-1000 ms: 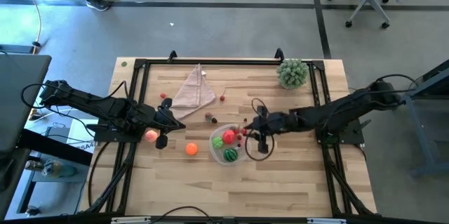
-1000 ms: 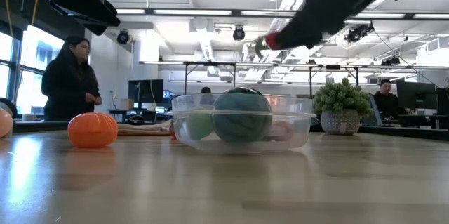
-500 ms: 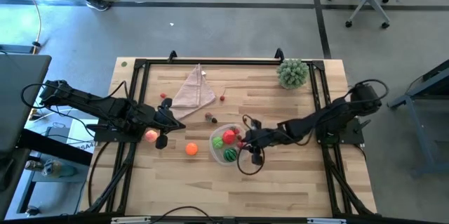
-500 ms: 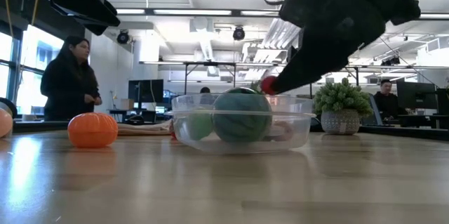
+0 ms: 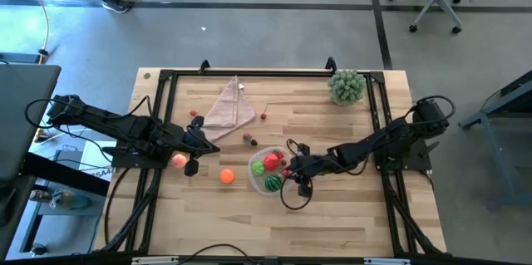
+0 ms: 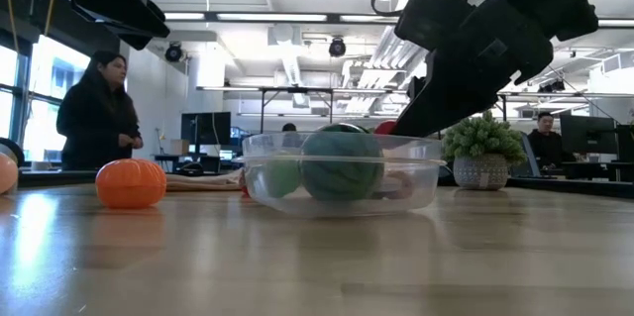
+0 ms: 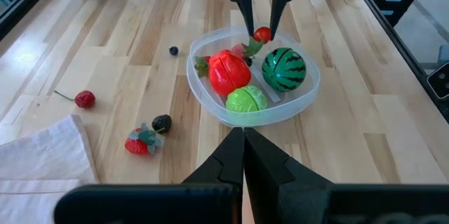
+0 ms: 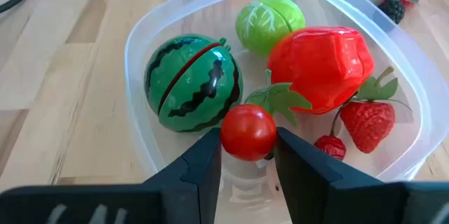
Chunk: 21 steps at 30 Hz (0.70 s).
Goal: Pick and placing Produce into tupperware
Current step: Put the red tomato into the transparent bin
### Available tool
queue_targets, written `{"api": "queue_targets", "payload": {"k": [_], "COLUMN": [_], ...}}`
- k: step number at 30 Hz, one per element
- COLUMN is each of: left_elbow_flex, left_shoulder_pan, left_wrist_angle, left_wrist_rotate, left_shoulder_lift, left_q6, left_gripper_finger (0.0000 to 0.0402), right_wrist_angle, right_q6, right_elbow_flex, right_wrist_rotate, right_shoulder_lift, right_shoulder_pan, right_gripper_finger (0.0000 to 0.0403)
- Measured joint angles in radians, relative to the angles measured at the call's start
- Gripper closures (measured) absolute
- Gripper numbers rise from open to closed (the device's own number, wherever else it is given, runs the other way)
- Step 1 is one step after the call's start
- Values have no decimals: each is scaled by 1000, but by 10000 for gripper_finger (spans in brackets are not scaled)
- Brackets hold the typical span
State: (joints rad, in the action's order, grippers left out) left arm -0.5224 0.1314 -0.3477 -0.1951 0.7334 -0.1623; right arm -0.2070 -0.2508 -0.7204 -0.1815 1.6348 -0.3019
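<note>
Produce is going into the tupperware (image 8: 144,27): the right gripper (image 8: 245,155) has its jaws around a small red tomato (image 8: 248,132), low over the tub beside the striped melon (image 8: 193,83). Next it should open and lift clear. The left gripper (image 7: 243,155), jaws closed, waits at the table's left near the peach (image 5: 179,160).

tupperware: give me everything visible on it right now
The tupperware is a clear, shallow plastic tub with rounded corners, upright on the wooden table. Inside are a striped green melon, a green ball, a large red fruit, a strawberry and a small cherry. The right gripper holds a small red tomato just above its rim.
</note>
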Motion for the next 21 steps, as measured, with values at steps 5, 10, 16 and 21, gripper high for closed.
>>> {"api": "queue_targets", "payload": {"k": [5,10,16,21], "left_elbow_flex": [0,0,0,0], "left_shoulder_pan": [0,0,0,0], "left_wrist_angle": [0,0,0,0], "left_wrist_rotate": [0,0,0,0], "left_shoulder_lift": [0,0,0,0], "left_q6": [0,0,0,0], "left_gripper_finger": [401,401,401,401], "right_wrist_angle": [0,0,3,22], "right_q6": [5,8,8,25], "right_elbow_flex": [0,0,0,0], "right_wrist_rotate": [0,0,0,0], "right_shoulder_lift": [0,0,0,0], "right_shoulder_pan": [0,0,1,1], "right_gripper_finger": [280,279,279,279]}}
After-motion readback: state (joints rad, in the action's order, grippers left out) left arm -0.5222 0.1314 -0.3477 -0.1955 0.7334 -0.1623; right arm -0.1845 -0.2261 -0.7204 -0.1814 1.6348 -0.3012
